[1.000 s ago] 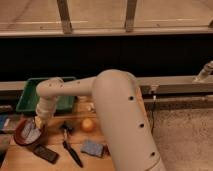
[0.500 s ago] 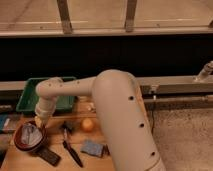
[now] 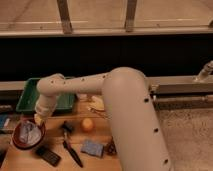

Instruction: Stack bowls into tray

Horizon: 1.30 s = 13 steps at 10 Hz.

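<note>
The smaller reddish-brown bowl (image 3: 27, 136) with a pale inside is held just above the wooden table (image 3: 55, 134) at the front left. My gripper (image 3: 37, 121) is at the end of the cream arm, holding the bowl's far rim. The green tray (image 3: 29, 94) lies behind the bowl at the table's back left, with my arm crossing over its right part. The larger dark purple-maroon bowl does not show clearly; a dark bluish thing (image 3: 5, 123) at the left edge cannot be told apart.
On the table to the right of the bowl are an orange ball (image 3: 88, 124), a black-handled brush (image 3: 70, 146), a blue-grey sponge (image 3: 93, 148), a flat black block (image 3: 48, 156) and a pale flat item (image 3: 97, 104). A dark wall and railing run behind.
My gripper has risen a little with the reddish-brown bowl. The other items stay about where they were.
</note>
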Each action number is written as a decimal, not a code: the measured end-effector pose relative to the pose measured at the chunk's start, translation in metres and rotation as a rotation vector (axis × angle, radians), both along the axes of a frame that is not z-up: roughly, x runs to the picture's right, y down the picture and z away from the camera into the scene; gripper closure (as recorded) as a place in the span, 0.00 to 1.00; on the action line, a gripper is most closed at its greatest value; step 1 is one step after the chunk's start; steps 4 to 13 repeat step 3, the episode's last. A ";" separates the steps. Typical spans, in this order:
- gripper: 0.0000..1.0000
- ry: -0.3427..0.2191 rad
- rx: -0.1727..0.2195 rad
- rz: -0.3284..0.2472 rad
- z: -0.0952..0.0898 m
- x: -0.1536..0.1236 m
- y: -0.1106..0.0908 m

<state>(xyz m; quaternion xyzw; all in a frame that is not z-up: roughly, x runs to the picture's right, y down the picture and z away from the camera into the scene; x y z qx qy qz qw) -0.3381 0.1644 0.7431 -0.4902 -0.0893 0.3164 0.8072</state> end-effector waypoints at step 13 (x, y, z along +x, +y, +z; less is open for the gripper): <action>1.00 -0.001 0.062 0.034 -0.018 0.029 -0.038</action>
